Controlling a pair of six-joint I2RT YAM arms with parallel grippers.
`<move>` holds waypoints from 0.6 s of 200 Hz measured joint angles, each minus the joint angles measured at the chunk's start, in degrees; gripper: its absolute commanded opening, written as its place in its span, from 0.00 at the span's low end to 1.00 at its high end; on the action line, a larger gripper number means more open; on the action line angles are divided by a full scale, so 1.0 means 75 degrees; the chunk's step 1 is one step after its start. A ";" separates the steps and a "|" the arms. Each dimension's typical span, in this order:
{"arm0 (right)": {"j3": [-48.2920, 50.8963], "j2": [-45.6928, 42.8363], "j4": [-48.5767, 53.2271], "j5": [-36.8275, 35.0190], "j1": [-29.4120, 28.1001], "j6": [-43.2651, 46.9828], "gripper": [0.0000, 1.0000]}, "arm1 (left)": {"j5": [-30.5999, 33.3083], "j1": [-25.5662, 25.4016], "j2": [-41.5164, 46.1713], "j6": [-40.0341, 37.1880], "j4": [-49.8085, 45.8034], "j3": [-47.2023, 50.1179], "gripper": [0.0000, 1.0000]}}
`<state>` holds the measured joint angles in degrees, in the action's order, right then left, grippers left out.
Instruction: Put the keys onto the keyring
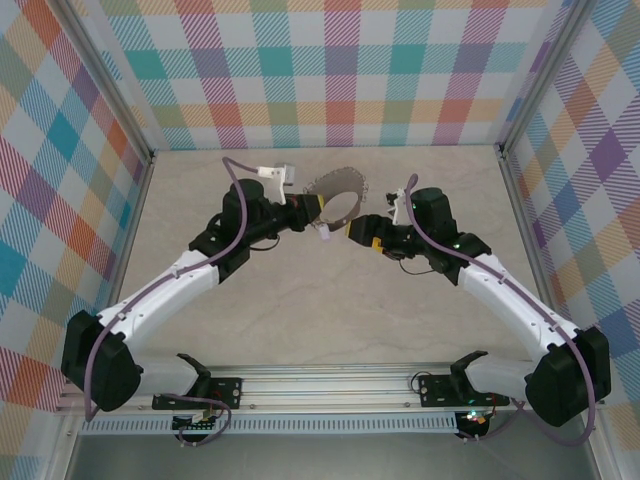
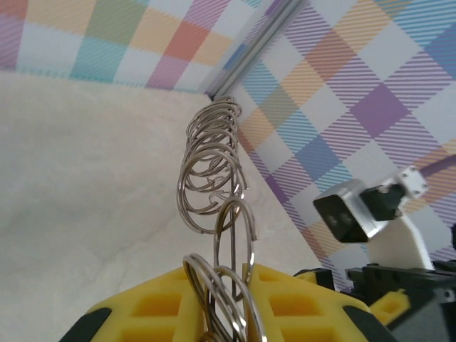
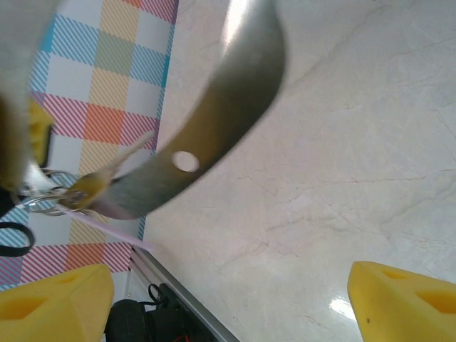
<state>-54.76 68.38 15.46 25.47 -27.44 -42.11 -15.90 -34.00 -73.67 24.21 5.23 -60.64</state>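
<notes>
Top external view high behind the arms (image 1: pixel 165 295), looking down on the pale marbled counter (image 1: pixel 330 330), left wrist view close along the yellow-padded left gripper (image 2: pixel 228 313) toward the checked corner (image 2: pixel 239 75), right wrist view close, tilted over the counter, all sharing the silver-grey metal keyring (image 2: pixel 212 164).

The left end effector (image 2: pixel 228 303) pinches the keyring (image 2: pixel 212 178), whose small loops rise edge-on toward twelve o'clock over the pale worktop (image 2: pixel 71 185).

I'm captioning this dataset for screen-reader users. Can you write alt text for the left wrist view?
Seen edge-on, the keyring stands as a row of thin silver loops between the yellow fingers of the left gripper, which is shut on it. Behind lie the beige table and a plaid wall, with a silver camera on a white mount at the right.
</notes>
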 measured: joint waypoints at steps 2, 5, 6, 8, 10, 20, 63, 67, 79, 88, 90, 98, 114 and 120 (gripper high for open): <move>-0.0012 0.0006 0.0000 -0.0012 0.0000 -0.0015 0.88 | 0.0006 0.0000 0.0017 -0.0076 -0.0044 -0.0029 0.00; -0.0020 0.0006 0.0000 -0.0026 0.0000 -0.0012 0.88 | 0.0015 0.0000 0.0050 -0.0192 -0.0102 -0.0082 0.00; -0.0029 0.0006 -0.0003 -0.0035 0.0000 -0.0015 0.88 | 0.0017 0.0000 0.0055 -0.0216 -0.0114 -0.0093 0.00; -0.0035 0.0006 -0.0003 -0.0047 0.0000 -0.0020 0.88 | 0.0026 0.0000 0.0076 -0.0297 -0.0154 -0.0122 0.00; -0.0047 0.0006 0.0000 -0.0050 0.0000 -0.0020 0.88 | 0.0044 0.0000 0.0093 -0.0364 -0.0201 -0.0154 0.00; -0.0114 0.0006 -0.0003 -0.0079 0.0000 -0.0050 0.89 | 0.0096 0.0000 0.0163 -0.0708 -0.0402 -0.0300 0.00; -0.0606 0.0006 -0.0338 -0.0204 0.0000 -0.0562 0.93 | 0.0548 -0.0041 0.0242 -0.1982 -0.0973 -0.0609 0.00; -0.0656 0.0006 -0.0388 -0.0227 0.0000 -0.0638 0.93 | 0.0603 -0.0061 0.0242 -0.2072 -0.1040 -0.0609 0.00; -0.0801 0.0009 -0.0490 -0.0291 0.0000 -0.0874 0.96 | 0.0743 -0.0143 0.0239 -0.2375 -0.1174 -0.0609 0.00; -0.0979 0.0047 -0.0542 -0.0323 0.0000 -0.1040 0.97 | 0.0871 -0.0233 0.0239 -0.2623 -0.1268 -0.0609 0.00; -0.1011 0.0055 -0.0542 -0.0329 0.0000 -0.1075 0.98 | 0.0895 -0.0262 0.0239 -0.2693 -0.1291 -0.0609 0.00; -0.1209 0.0122 -0.0577 -0.0329 0.0000 -0.1195 0.99 | 0.1011 -0.0361 0.0233 -0.2929 -0.1343 -0.0609 0.00; -0.1588 0.0297 -0.0685 -0.0329 0.0000 -0.1373 1.00 | 0.1148 -0.0557 0.0216 -0.3343 -0.1486 -0.0624 0.00; -0.1655 0.0329 -0.0743 -0.0329 0.0000 -0.1422 1.00 | 0.1166 -0.0600 0.0201 -0.3442 -0.1510 -0.0624 0.00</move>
<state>-67.18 70.85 9.89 23.00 -27.44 -52.77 -7.16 -38.50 -72.16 -1.61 -6.09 -65.32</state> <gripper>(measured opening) 0.989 0.176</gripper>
